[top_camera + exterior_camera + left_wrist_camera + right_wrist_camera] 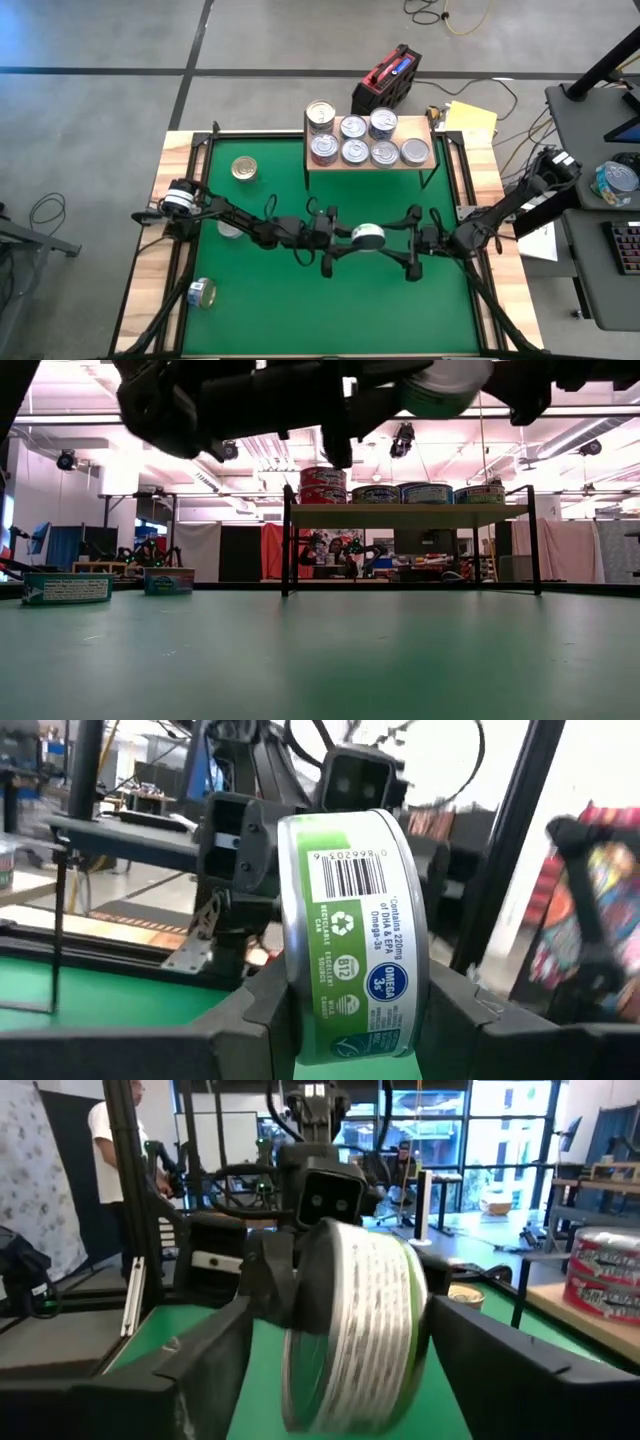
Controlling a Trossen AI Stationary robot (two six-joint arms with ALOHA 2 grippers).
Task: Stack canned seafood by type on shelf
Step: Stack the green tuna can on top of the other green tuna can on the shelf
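Left claw [345, 238] gripped green-labelled can [367, 235] on edge, lifted above desk [300, 310] | right claw [400, 240] open just beside it, handover likely | shelf [425, 133] well beyond, for stacking

Both arms are matte black all over — chunky jointed links with thin black cables looping off them. The left arm [225, 213] has a pale silvery collar near its base, the right arm [500, 215] has white labels there. Wrist cameras are boxy black housings, fingers [250, 1030] broad black plastic wedges.
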